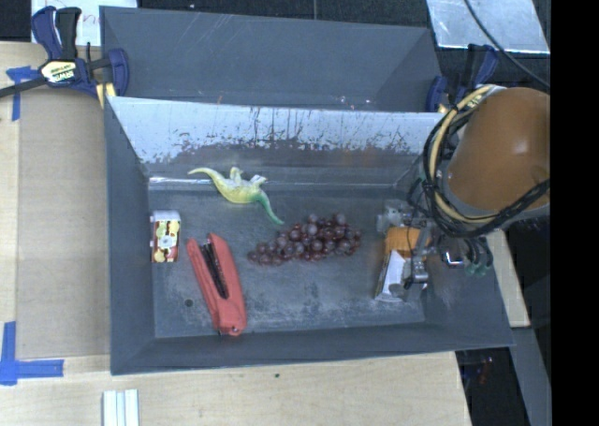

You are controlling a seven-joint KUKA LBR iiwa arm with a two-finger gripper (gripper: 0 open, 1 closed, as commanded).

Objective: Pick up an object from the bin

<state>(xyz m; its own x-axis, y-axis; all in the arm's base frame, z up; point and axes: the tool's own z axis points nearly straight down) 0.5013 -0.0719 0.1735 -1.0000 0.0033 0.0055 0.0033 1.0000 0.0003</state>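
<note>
Seen low at the right end of the grey bin [281, 68]: the gripper [404, 270], open or closed impossible to tell, right by a small orange object [401, 240], with purple grapes [309, 239] just left and a red stapler [217, 284] beyond.

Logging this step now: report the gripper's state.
Gripper: state cannot be told; it sits low at the right end of the bin, right of the purple grape bunch.

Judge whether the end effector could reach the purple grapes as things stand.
Probably yes: the purple grapes lie uncovered on the floor of the bin, left of the end effector, with bare floor between them and the red stapler well apart.
</note>
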